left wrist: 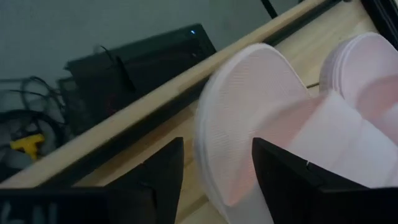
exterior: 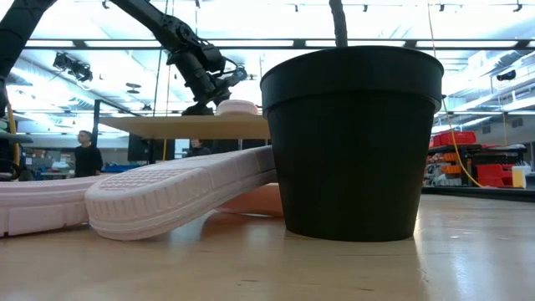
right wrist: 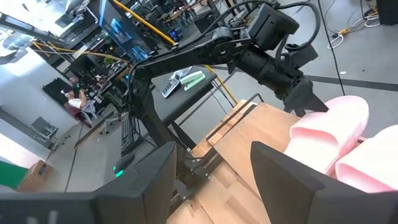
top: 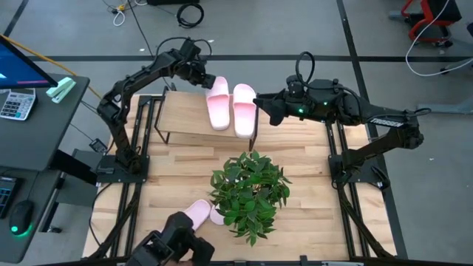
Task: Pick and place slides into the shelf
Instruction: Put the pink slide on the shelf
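Two pale pink slides lie side by side on the shelf (top: 194,118), soles on its board: the left slide (top: 218,103) and the right slide (top: 244,109). My left gripper (top: 205,76) is open at the left slide's far end (left wrist: 242,118), which sits between its fingers in the left wrist view. My right gripper (top: 260,103) is open, just right of the right slide, touching nothing. Two more slides (top: 198,214) lie on the table near its near-left corner; in the low view one slide (exterior: 167,192) leans on the other. My left gripper comes slanting down from the table's far-left side over the left slide's far end (left wrist: 211,143). One finger (left wrist: 155,180) stands just outside the rim and the other finger (left wrist: 298,180) over the slide's top face. I cannot tell whether either touches it.
A potted plant (top: 251,192) in a black pot (exterior: 355,142) stands just right of the near slides. A desk with a calculator (top: 16,103) is left of the table. A person (exterior: 85,155) stands far behind. Bare tabletop (top: 310,185) lies right of the plant.
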{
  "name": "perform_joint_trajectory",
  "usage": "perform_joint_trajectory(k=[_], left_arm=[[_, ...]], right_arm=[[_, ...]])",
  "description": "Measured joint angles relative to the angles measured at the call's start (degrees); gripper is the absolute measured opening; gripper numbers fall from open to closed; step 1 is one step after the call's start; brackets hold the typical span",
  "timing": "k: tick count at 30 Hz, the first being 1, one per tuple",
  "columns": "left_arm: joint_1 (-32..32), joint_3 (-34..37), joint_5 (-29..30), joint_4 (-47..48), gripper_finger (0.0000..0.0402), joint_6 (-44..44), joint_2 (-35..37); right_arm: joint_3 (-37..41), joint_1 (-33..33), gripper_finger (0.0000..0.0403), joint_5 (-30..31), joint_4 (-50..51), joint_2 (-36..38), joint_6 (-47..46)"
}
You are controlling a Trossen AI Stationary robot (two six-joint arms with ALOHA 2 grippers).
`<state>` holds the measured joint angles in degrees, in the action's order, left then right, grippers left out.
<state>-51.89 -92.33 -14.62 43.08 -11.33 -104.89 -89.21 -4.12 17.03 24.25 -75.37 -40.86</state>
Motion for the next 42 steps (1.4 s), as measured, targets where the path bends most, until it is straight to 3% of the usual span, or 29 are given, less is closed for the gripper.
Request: perform_joint_trajectory(k=[9,16,29,37,42], left_arm=[[-0.27,0.00,-1.00,-4.45,0.0177,-2.68,1.09],[-1.45,0.00,5.77,-4.42,0.0150,-2.50,2.54],[0.95,-5.86,6.95,22.77,0.0009,10.23,9.71],[6.37,-5.86,9.84,22.42,0.0005,10.64,9.23],[8.65,-5.86,14.95,23.55,0.0005,10.88,8.30]], right_arm=[[0.00,-0.78,0.0213,0.90,1.16,0.00,0.46],[0.02,-1.18,0.0213,0.90,1.23,0.00,0.48],[0.01,-1.16,0.0213,0.90,3.15,0.00,0.57],[0.02,-1.14,0.0213,0.90,3.15,0.00,0.59],[0.00,-1.14,0.0213,0.90,3.17,0.00,0.16]])
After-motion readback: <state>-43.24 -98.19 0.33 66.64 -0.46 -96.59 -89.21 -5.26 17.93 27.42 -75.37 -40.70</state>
